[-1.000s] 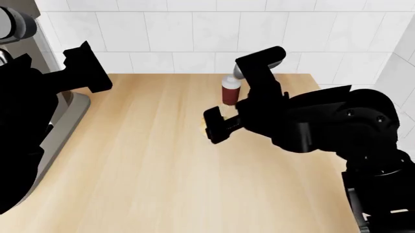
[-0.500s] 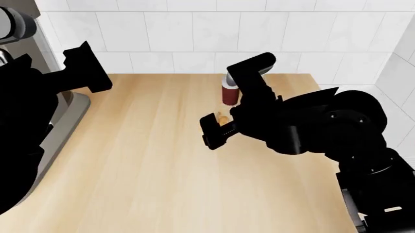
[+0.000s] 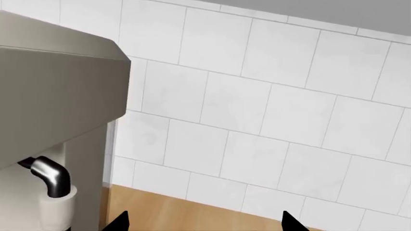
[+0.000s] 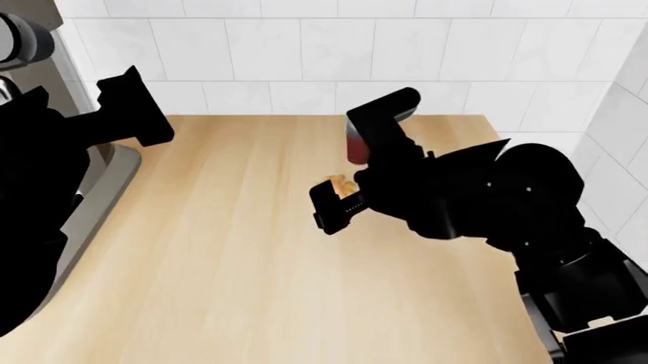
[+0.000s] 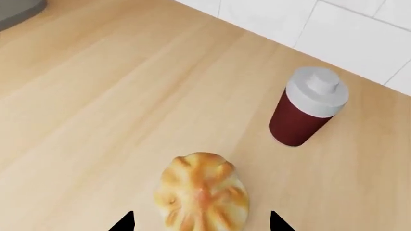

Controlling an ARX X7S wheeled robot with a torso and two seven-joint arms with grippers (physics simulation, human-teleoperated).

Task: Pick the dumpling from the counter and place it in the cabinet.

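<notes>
- Black right arm [image 4: 476, 189]: reaches in from lower right of head view, elbow bulk over the right side, forearm angled toward centre, wrist bent down.
- Black right gripper [image 4: 332, 206]: low, near mid-scene; in right wrist view only its two dark fingertips [image 5: 123, 222] show at the frame edge, spread well apart – jaws open, nothing clamped btwn them.
- Black left arm [image 4: 45, 167]: raised along the left edge of head view, large dark mass.
- Black left gripper [image 4: 136, 110]: held high, pointing fwd; left wrist view shows two tips apart, jaws open, empty.
</notes>
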